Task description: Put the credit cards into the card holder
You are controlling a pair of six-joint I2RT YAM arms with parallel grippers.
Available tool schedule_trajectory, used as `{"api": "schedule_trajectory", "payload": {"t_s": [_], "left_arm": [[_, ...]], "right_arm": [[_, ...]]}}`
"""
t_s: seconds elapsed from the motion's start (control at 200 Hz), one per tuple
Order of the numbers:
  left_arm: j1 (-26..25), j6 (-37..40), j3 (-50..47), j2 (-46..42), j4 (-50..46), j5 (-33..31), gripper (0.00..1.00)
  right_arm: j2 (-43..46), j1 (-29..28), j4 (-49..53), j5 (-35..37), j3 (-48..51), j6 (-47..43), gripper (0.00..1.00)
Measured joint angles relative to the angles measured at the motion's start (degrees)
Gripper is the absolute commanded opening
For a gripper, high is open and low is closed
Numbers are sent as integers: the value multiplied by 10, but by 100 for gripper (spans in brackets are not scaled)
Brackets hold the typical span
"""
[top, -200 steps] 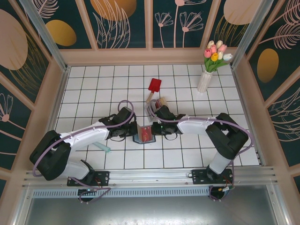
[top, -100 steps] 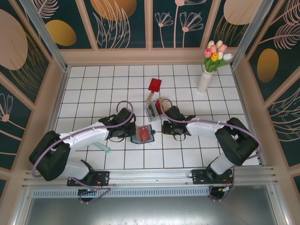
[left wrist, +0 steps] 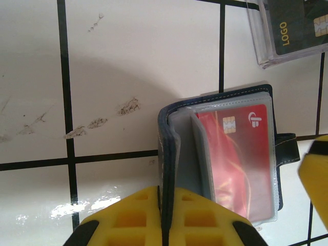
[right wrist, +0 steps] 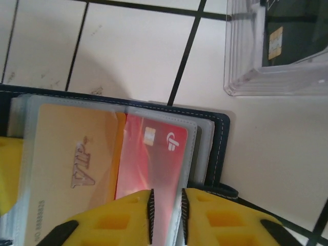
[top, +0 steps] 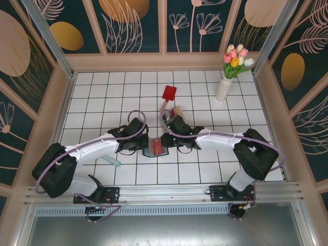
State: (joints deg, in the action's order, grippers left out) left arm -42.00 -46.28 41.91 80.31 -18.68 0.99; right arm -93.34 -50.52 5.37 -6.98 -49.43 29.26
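The card holder (top: 155, 149) lies open on the tiles between my two grippers. My left gripper (left wrist: 166, 193) is shut on its navy cover (left wrist: 163, 154), which stands edge-on between the fingers. A red credit card (left wrist: 238, 159) sits in a clear sleeve inside. In the right wrist view a yellow-orange card marked VIP (right wrist: 77, 169) fills the neighbouring sleeve, beside the red card (right wrist: 154, 154). My right gripper (right wrist: 166, 215) is down at the red card's sleeve edge, its jaws a narrow gap apart with that edge between them. The snap tab (left wrist: 287, 148) points toward the right arm.
A clear plastic box (right wrist: 277, 51) with a dark card inside stands just beyond the wallet. A red paddle (top: 168, 94) lies further back, and a vase of tulips (top: 224, 88) stands at the back right. A small teal object (top: 114, 162) lies by the left arm.
My right gripper drew back to the right of the wallet, then came back onto it. The left gripper has kept its hold on the cover.
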Motion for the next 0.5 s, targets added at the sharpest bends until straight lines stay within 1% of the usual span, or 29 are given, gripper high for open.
{"api": "schedule_trajectory", "payload": {"t_s": [0.155, 0.5], "left_arm": [[0, 2, 0, 0, 0, 0, 0], [0, 2, 0, 0, 0, 0, 0]], "right_arm": [[-43, 13, 9, 0, -3, 9, 18], [-31, 28, 6, 24, 18, 40, 18]]}}
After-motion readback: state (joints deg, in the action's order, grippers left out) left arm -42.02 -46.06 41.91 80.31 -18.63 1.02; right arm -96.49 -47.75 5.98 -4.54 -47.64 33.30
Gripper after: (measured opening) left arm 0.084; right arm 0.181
